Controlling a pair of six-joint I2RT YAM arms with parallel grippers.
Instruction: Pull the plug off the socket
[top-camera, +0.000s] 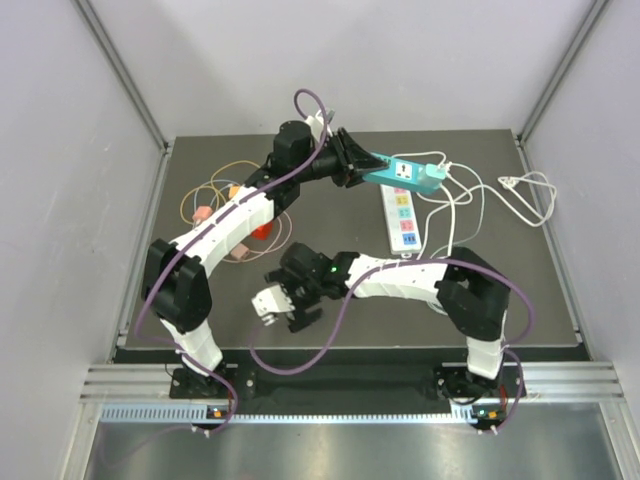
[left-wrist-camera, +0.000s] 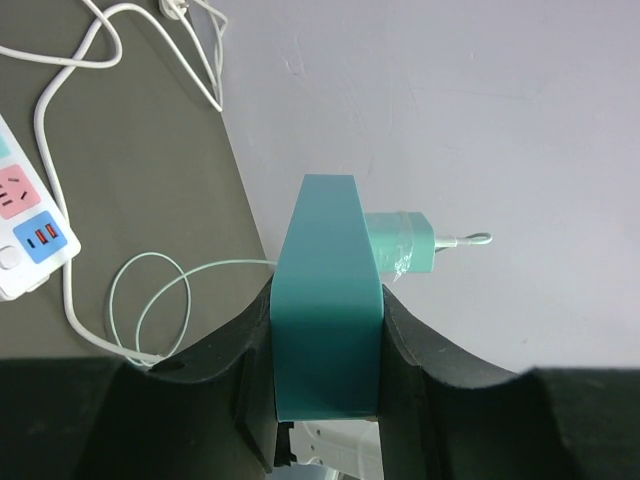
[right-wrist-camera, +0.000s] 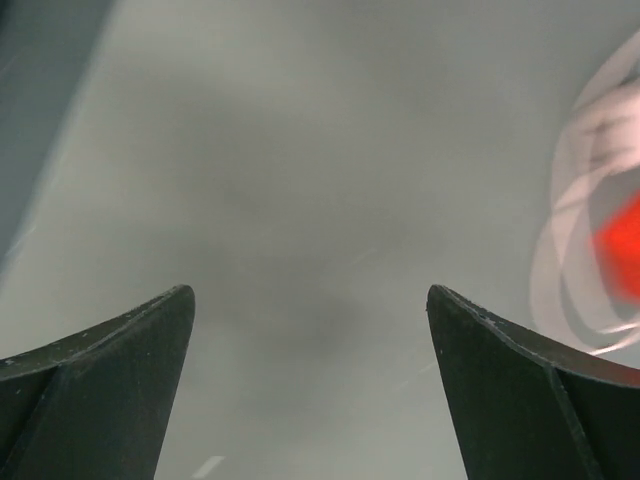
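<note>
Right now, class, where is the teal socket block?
In the top view the teal socket block is at far centre, clamped in the left gripper, just beyond the far end of the white power strip.

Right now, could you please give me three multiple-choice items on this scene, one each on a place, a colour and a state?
1. Where is the white power strip?
A. Leaning on the back wall
B. Flat on the table
C. Hanging off the front edge

2. What colour is the socket block held in the left claw?
A. Teal
B. Red
C. White

3. How is the right claw?
A. Shut on a plug
B. Shut on a cable
C. Open and empty

Answers:
1 B: the top view shows the strip lying on the dark tabletop.
2 A: the left wrist view shows a teal block in the grip.
3 C: its fingers stand wide apart with nothing between them.
</note>
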